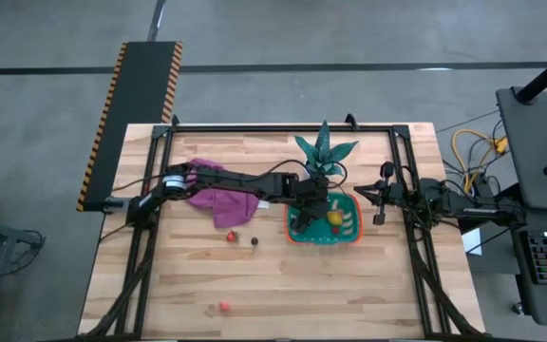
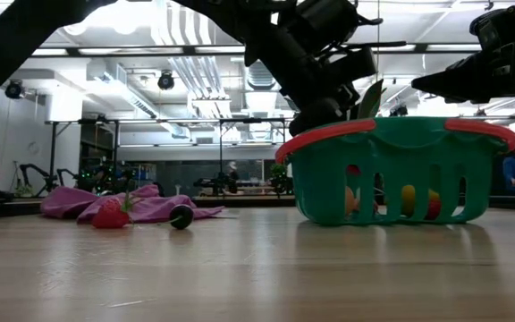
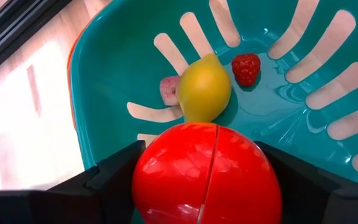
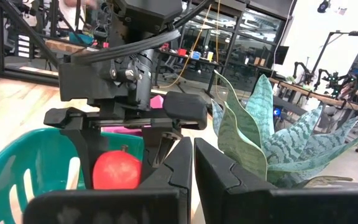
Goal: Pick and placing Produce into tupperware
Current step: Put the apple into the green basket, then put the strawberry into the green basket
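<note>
Wooden slats run across the table (image 1: 198, 275), and all the action sits at its middle, where the left gripper (image 3: 207, 171) hangs straight over the tupperware (image 1: 297, 231), jaws spread wide around a big red fruit (image 3: 207, 177) pinched between its two fingers. That's the relation that counts: the tub lies directly below the load, its floor showing beneath the fruit in the left wrist view, so a plain release should, by my reading, land it inside. Already down there are a yellow lemon (image 3: 205, 87), a small raspberry (image 3: 246, 67) and a pink piece (image 3: 169, 89) tucked behind the lemon. Out on the boards, a strawberry (image 2: 111, 213) and a dark berry (image 2: 181, 216) lie near the purple cloth (image 1: 218, 198), left of the tub, with one more red piece (image 1: 224, 307) nearer the front edge; the left arm is plainly the closer one for those. Over on the right, the right gripper (image 4: 192, 171) waits just beside the tub, fingers pressed together and holding nothing, next to the spiky green plant (image 1: 324, 150).
</note>
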Available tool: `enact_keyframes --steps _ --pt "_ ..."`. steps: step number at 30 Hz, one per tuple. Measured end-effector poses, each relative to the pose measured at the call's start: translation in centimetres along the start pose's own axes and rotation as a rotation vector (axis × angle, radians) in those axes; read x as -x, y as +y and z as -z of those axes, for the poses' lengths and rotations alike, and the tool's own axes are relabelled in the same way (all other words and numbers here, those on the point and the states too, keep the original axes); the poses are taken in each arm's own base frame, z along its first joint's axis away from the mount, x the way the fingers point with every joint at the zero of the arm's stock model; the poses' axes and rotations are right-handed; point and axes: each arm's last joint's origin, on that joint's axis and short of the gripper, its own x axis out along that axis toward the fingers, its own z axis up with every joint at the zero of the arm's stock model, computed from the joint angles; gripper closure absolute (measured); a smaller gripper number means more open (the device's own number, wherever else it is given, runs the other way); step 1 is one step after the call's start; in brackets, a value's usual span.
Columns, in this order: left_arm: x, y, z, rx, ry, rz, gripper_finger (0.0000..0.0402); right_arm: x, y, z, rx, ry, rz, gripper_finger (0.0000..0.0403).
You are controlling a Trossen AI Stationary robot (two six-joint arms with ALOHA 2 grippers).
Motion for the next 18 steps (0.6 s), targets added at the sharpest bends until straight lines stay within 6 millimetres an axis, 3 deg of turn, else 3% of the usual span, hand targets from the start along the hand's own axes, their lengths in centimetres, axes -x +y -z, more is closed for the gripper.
enact_keyframes --steps 12,18 --pt "0.5 -1.6 -1.4 -0.05 0.034 -0.011 0.0068 0.0 0.0 0.0 0.0 0.0 0.0 0.0394" --pt "1.5 -2.2 -2.3 -0.15 0.117 -0.158 0.0063 0.0 0.0 0.0 0.0 0.0 0.0 0.0394"
